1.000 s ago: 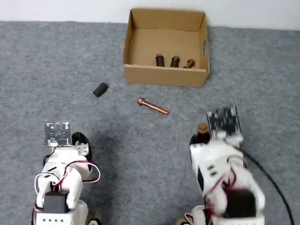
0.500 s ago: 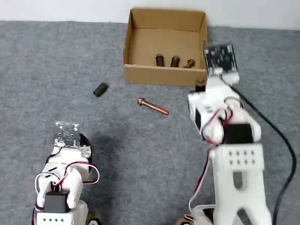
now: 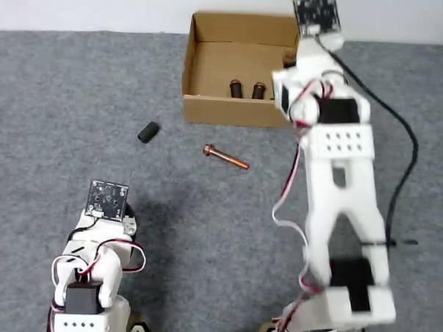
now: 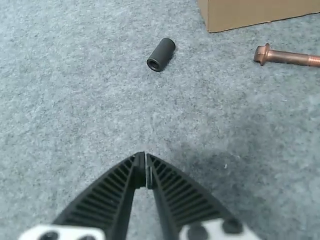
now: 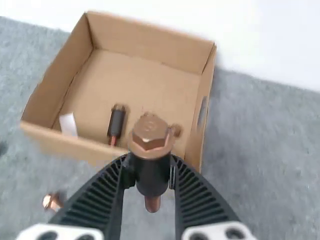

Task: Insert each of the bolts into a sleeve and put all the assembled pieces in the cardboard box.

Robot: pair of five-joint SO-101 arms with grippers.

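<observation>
Right gripper (image 5: 148, 170) pinches an assembled piece (image 5: 148, 136) over the front wall of the cardboard box (image 5: 150, 37). Left gripper (image 4: 145, 169) is pressed together, well short of the box. Loose sleeve (image 4: 161, 55) and bolt (image 4: 287, 56) lie before the box.

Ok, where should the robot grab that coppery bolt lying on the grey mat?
Grab the bolt around the middle of its smooth shaft, coming straight down from above and pinching across it. It lies flat, and its wide head would probably slip.
</observation>
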